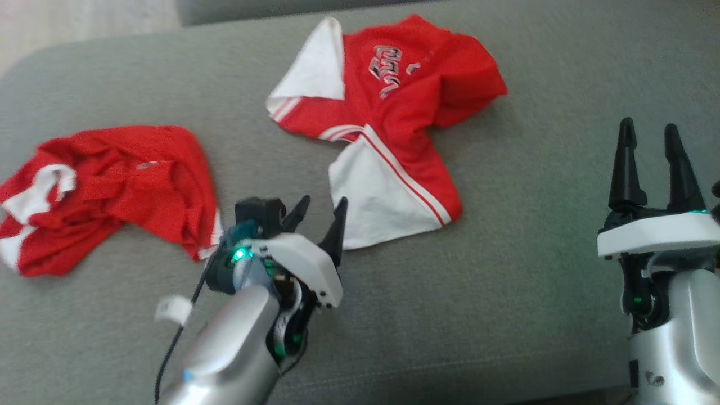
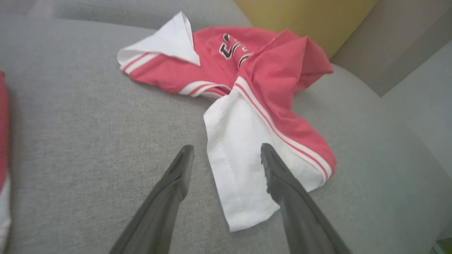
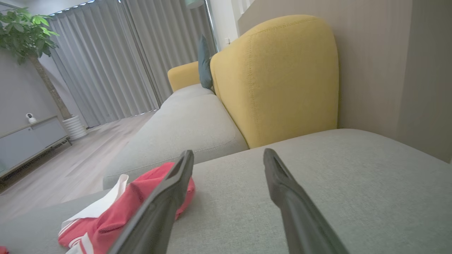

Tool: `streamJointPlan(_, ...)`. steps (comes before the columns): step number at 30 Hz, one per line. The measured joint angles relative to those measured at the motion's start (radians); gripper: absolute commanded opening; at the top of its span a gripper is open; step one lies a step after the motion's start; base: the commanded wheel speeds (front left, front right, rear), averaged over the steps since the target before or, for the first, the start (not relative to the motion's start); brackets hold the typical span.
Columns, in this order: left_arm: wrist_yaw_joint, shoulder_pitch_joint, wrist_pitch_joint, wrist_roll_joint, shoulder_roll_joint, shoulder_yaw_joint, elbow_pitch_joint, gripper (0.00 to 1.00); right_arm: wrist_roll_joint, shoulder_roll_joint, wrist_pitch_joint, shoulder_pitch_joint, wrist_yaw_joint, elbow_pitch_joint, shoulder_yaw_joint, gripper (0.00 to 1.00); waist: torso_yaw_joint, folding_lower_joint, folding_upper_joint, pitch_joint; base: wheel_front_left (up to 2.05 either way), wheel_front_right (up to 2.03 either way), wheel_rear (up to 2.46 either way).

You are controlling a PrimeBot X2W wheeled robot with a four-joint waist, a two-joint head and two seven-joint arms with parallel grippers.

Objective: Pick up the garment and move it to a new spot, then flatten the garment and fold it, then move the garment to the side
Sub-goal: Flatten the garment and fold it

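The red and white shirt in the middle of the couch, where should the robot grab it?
Grab the white flap at the near end of the shirt. It sticks out flat on the couch with free edges, so it should probably pinch easily. Come from above on the near side: the open left end effector sits closest.

Grey sofa seat; behind it 1 yellow backrest, a teal cushion leaning by a 2nd yellow backrest; grey curtains; potted plant beside a low cabinet; wooden floor.
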Motion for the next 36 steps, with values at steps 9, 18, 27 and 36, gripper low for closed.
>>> streamJointPlan(9,-0.005,-0.117,0.024,-0.047,-0.001,-0.012,0.205,1.0,0.016,0.001,-0.007,-0.001,0.0,-0.006,0.008,1.0,-0.074,0.0,0.0,0.075,0.0,0.0,0.0)
streamJointPlan(18,-0.091,-0.175,-0.014,-0.151,-0.001,-0.049,0.262,1.0,0.024,0.001,-0.023,-0.004,0.0,0.007,0.011,1.0,-0.102,0.0,0.0,0.096,0.0,0.0,0.0)
streamJointPlan(27,-0.099,-0.178,-0.046,-0.229,-0.003,-0.109,0.277,0.0,0.024,0.001,-0.033,-0.005,0.0,0.032,0.009,1.0,-0.098,0.0,0.0,0.091,0.0,0.0,0.0)
streamJointPlan(36,-0.001,-0.286,-0.156,-0.14,0.032,-0.057,0.283,0.0,0.024,0.001,-0.047,-0.005,0.0,0.062,0.01,1.0,-0.085,0.0,0.0,0.056,0.0,0.0,0.0)
